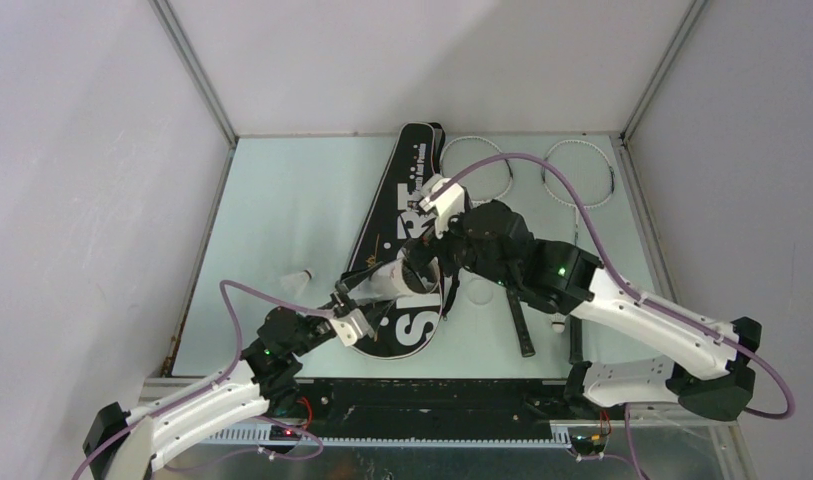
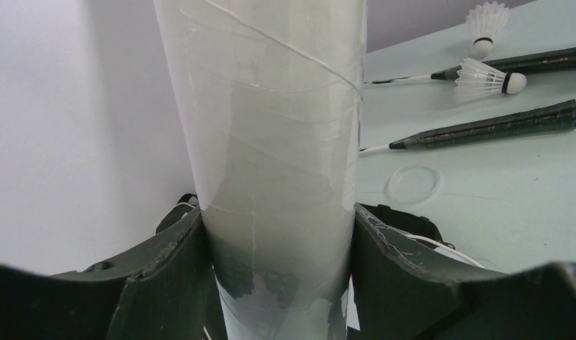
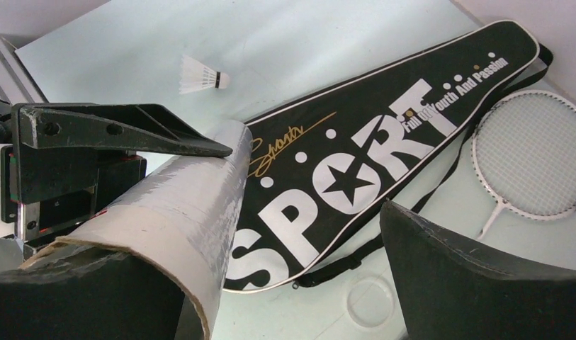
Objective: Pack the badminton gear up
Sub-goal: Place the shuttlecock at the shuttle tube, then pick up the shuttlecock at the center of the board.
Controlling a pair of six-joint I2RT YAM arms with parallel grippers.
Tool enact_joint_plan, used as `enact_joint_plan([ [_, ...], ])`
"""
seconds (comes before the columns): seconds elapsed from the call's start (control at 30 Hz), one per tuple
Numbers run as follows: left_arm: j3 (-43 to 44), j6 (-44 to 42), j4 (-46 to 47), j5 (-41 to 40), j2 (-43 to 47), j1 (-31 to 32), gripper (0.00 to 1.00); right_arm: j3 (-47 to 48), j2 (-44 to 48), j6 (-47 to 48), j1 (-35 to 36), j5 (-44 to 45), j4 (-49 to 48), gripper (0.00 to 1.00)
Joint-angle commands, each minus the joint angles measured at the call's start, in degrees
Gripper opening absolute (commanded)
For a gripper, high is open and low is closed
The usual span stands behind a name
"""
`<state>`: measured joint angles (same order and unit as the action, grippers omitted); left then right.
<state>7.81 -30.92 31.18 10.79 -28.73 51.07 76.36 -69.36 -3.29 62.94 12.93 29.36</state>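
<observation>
My left gripper [image 1: 365, 293] [image 2: 276, 212] is shut on the long white tube [image 1: 394, 277] [image 2: 270, 127] [image 3: 178, 191], holding it tilted over the wide end of the black "SPORT" bag [image 1: 407, 210] [image 3: 356, 163]. The right gripper [image 1: 429, 272] [image 3: 278, 283] stands open at the tube's open end, whose rim lies by its left finger. Two rackets lie at the back right, heads [image 1: 579, 172] [image 3: 533, 156] far and black handles [image 1: 522, 325] [image 2: 497, 126] near. One shuttlecock [image 1: 300, 280] [image 3: 203, 74] lies left of the bag. Two more shuttlecocks [image 2: 487, 76] rest by the handles.
A clear round lid [image 1: 479, 291] [image 2: 412, 184] [image 3: 370, 301] lies on the pale green table [image 1: 282, 200] between the bag and the handles. Grey walls close the back and both sides. The bag's black strap [image 3: 412, 205] trails beside it.
</observation>
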Motion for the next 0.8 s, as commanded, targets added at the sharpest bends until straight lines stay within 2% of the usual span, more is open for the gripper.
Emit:
enact_joint_plan([
  [0.0, -0.1, 1.7, -1.9, -0.2, 0.2, -0.1, 0.52, 0.1, -3.8, 0.0, -1.8, 0.0, 2.4, 0.98],
  [0.17, -0.1, 1.7, -1.8, -0.5, 0.1, -0.1, 0.52, 1.7, -2.4, 2.0, -1.8, -3.3, 2.9, 0.98],
  [0.3, -0.1, 1.9, -1.9, -0.6, 0.0, 0.0, 0.52, 3.6, 3.1, 3.1, -1.9, -6.9, 3.1, 0.99],
  [0.43, -0.1, 2.0, -1.4, -1.1, -0.3, 0.0, 0.52, 0.9, 10.0, 6.3, -2.5, -9.9, 0.0, 0.99],
  [0.57, -0.3, 1.9, -1.2, -1.2, -0.4, 0.0, 0.52, -0.6, 15.1, 6.3, -4.1, -14.8, 0.1, 0.99],
  [0.77, -0.3, 1.8, -1.0, -0.8, -0.4, -0.1, 0.52, -4.0, 21.7, 4.8, -6.3, -17.4, -1.3, 0.99],
])
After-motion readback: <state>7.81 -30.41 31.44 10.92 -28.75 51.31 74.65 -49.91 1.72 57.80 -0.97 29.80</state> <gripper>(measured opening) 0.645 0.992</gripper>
